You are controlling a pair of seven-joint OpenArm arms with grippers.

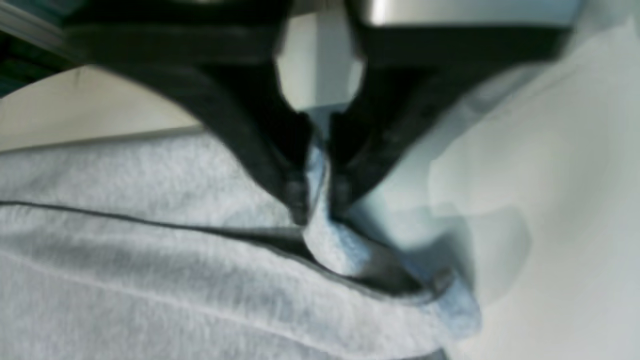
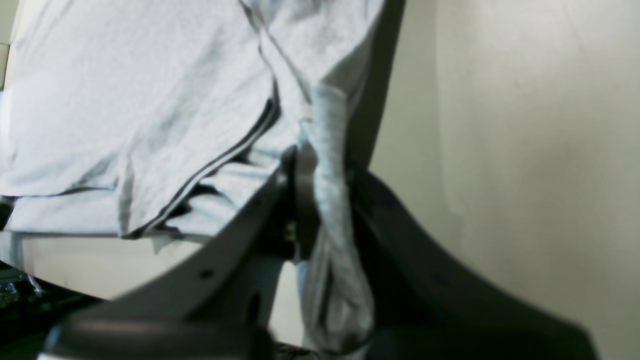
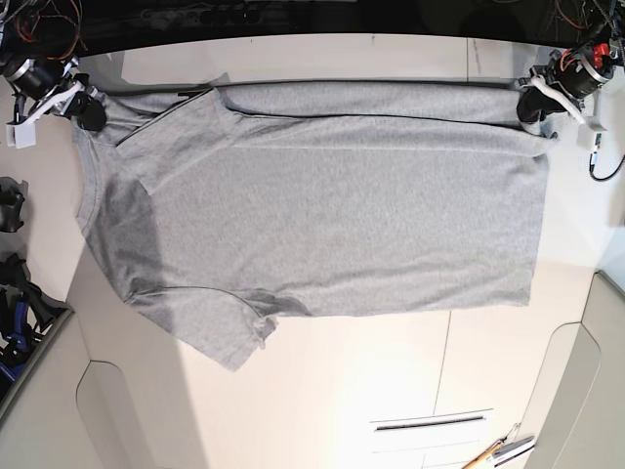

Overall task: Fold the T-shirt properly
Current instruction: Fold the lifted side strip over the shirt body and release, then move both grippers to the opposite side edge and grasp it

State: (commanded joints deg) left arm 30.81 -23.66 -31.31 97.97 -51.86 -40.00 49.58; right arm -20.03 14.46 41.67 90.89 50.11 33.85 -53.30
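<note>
— Where the T-shirt (image 3: 322, 215)? Spread flat on the white table (image 3: 342, 391), plain side up, far edge doubled over.

— Held how? Left gripper (image 1: 315, 200) pinching the hem corner, right gripper (image 2: 320, 200) clamped on shoulder fabric; probably to keep that fold taut.

— In the way? Nothing nearby; only tools (image 3: 498, 451) at the near edge, well apart.

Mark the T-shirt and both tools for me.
T-shirt (image 3: 322, 215), base view, middle of the body.
Left tool (image 1: 317, 200), left wrist view, tips pinching cloth.
Right tool (image 2: 320, 170), right wrist view, tips pinching cloth.
</note>
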